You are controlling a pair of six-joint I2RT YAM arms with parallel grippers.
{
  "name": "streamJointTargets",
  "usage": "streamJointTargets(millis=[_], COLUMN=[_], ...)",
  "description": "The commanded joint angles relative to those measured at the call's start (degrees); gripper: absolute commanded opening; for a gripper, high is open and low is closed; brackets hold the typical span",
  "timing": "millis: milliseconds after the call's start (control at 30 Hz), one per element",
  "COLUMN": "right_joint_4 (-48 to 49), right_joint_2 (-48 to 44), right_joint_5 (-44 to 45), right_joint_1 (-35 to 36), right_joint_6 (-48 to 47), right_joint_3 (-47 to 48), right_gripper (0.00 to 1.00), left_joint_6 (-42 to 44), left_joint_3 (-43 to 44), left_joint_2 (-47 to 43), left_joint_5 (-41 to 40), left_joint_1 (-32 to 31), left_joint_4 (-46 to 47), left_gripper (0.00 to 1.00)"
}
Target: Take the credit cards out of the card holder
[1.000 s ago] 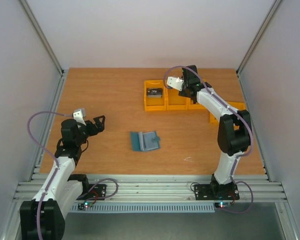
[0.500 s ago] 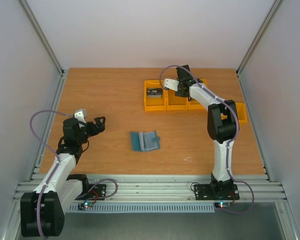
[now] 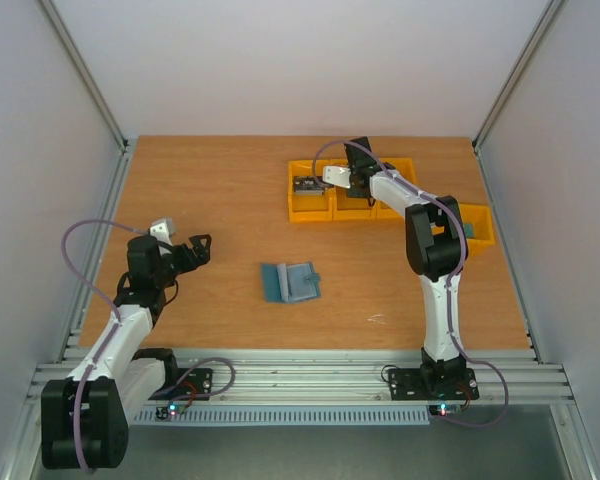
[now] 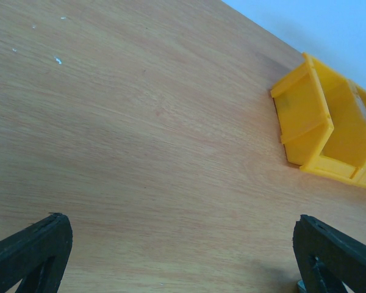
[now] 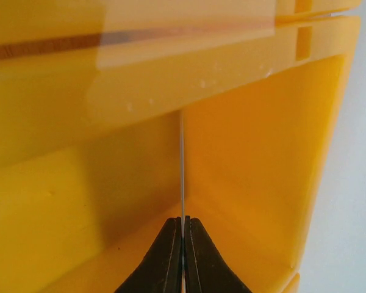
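The teal card holder lies unfolded on the wooden table, mid-front. My right gripper reaches into the second yellow bin of the back row. In the right wrist view its fingertips are shut on a thin pale credit card, seen edge-on and upright inside the bin. A dark card-like item lies in the leftmost bin. My left gripper hovers open at the table's left, well away from the holder. Its black fingers stand wide apart over bare wood.
A row of yellow bins stands at the back centre, with one more bin to the right behind the right arm. The left wrist view catches the bins at its right edge. Grey walls close in both sides.
The right arm has come down, lowering the card into the second bin. The left arm has barely shifted.
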Motion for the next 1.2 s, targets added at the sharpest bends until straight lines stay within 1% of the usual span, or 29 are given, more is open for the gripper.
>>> streamJointTargets(millis=[0, 67, 233, 433, 633, 800, 867, 967, 1033, 1067, 1167], right_joint_4=[0.27, 0.64, 0.46, 0.69, 1.88, 1.16, 0.06, -3.58, -7.11, -8.97, -13.52], right_joint_2=[0.47, 0.63, -0.23, -1.71, -3.91, -6.55, -7.88, -10.46, -12.93, -14.42, -19.45], right_joint_5=[1.86, 2.15, 1.81, 2.85, 4.10, 5.61, 6.52, 7.94, 8.21, 7.60, 3.22], right_joint_1=[0.13, 0.12, 0.17, 0.38, 0.48, 1.16, 1.38, 2.09, 3.15, 3.83, 6.08], right_joint_6=[-0.93, -0.94, -1.33, -2.26, -1.71, 2.58, 6.09, 14.72, 23.12, 28.91, 43.75], right_joint_3=[0.97, 0.71, -0.09, -0.78, -1.13, 2.23, 4.42, 8.46, 10.87, 11.38, 10.78], right_gripper=[0.01, 0.05, 0.24, 0.28, 0.36, 0.48, 0.51, 0.51, 0.52, 0.52, 0.54], left_joint_6=[1.20, 1.20, 1.29, 0.85, 1.00, 2.21, 2.34, 2.26, 2.17, 2.17, 1.22], left_joint_3=[1.47, 1.55, 1.83, 1.67, 1.64, 2.29, 2.70, 3.25, 3.50, 3.47, 3.12], left_joint_2=[0.45, 0.46, 0.53, 0.20, -0.36, -1.29, -1.83, -2.76, -3.58, -4.02, -5.09], left_joint_5=[-0.98, -0.97, -1.58, -3.30, -2.90, 2.94, 3.71, 3.22, 3.79, 4.37, 6.00], left_joint_1=[0.24, 0.22, 0.22, 0.20, 0.24, 0.27, 0.22, 0.20, 0.23, 0.26, 0.09], left_joint_4=[3.56, 3.46, 2.99, 2.34, 2.34, 3.19, 3.25, 2.11, 1.35, 1.11, 0.69], left_gripper=[0.99, 0.99, 0.99, 0.99, 0.99, 0.99, 0.99, 0.99, 0.99, 0.99, 0.99])
